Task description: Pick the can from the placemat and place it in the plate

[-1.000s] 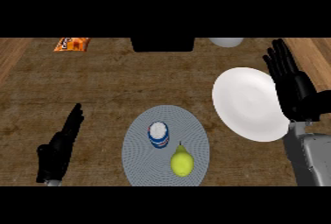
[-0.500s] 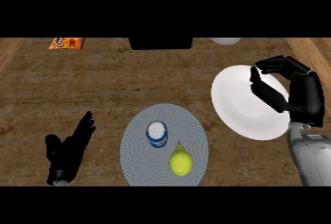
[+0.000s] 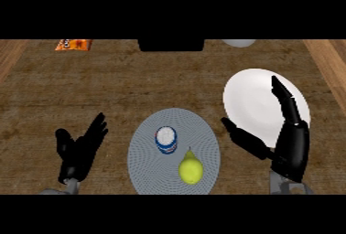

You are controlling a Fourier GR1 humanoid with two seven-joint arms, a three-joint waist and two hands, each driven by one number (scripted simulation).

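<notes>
A blue and white can [image 3: 165,139] stands upright on the round grey placemat [image 3: 202,132] in the lower middle of the head view. A yellow pear-like fruit [image 3: 191,168] lies on the mat just in front of the can. The white plate [image 3: 253,98] sits to the right of the mat. My right hand [image 3: 287,137] is open, fingers stretched up over the plate's lower right part and thumb reaching left toward the mat; it touches neither can nor fruit. My left hand [image 3: 78,151] rests open at the lower left, apart from the mat.
An orange packet [image 3: 73,44] lies at the far left of the wooden counter. A dark box [image 3: 171,44] stands at the far middle, with a pale round object [image 3: 238,42] to its right.
My right hand has come down and left from above the plate toward the placemat and has opened from a curl. My left hand has shifted slightly right.
</notes>
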